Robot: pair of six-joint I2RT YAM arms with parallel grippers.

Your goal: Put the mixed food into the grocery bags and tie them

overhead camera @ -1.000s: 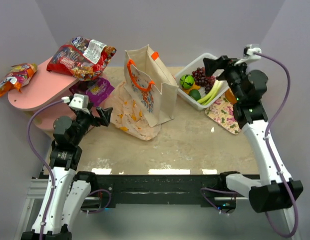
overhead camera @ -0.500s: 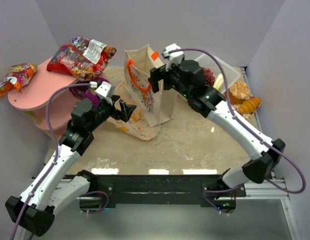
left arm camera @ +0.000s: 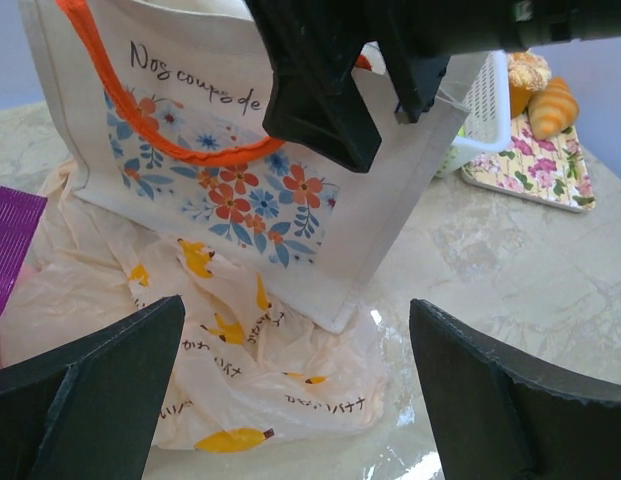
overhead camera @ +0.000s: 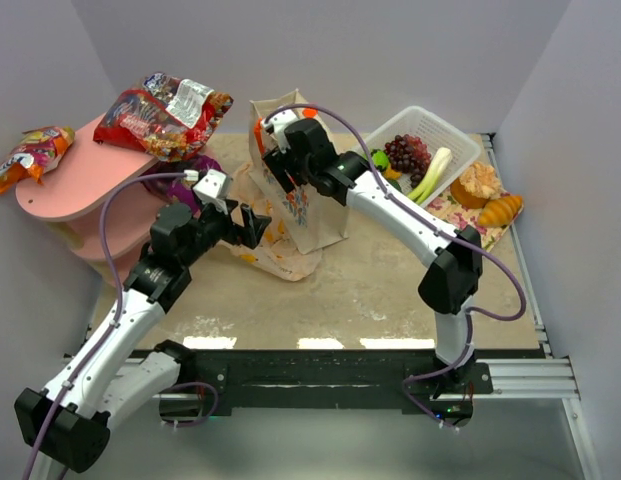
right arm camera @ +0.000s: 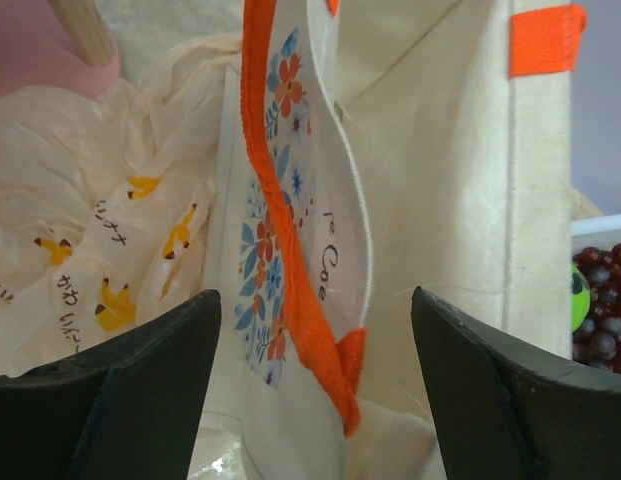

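Observation:
The beige canvas tote [overhead camera: 320, 210] with orange handles stands mid-table, mouth open. My right gripper [overhead camera: 280, 165] is open over its left rim; in its wrist view the jaws [right arm camera: 315, 400] straddle the front wall and orange handle [right arm camera: 290, 240]. The peach plastic bag [overhead camera: 275, 252] lies crumpled against the tote's left side. My left gripper [overhead camera: 252, 225] is open and empty, high above that bag [left arm camera: 220, 360]. Red [overhead camera: 160, 115], orange [overhead camera: 30, 155] and purple [overhead camera: 195, 172] snack packets lie at left. Grapes [overhead camera: 405, 152], a leek [overhead camera: 430, 175] and a green vegetable [overhead camera: 379, 158] are in the basket. Bread [overhead camera: 500, 210] lies at right.
A pink two-level shelf [overhead camera: 80, 175] at the left carries the packets. The white slatted basket [overhead camera: 445, 130] stands at the back right, beside a floral mat [overhead camera: 450, 215]. Walls close in on the left, back and right.
My right arm has swung from the basket leftwards to the tote's mouth. My left arm has moved right, over the plastic bag. Both grippers stay open.

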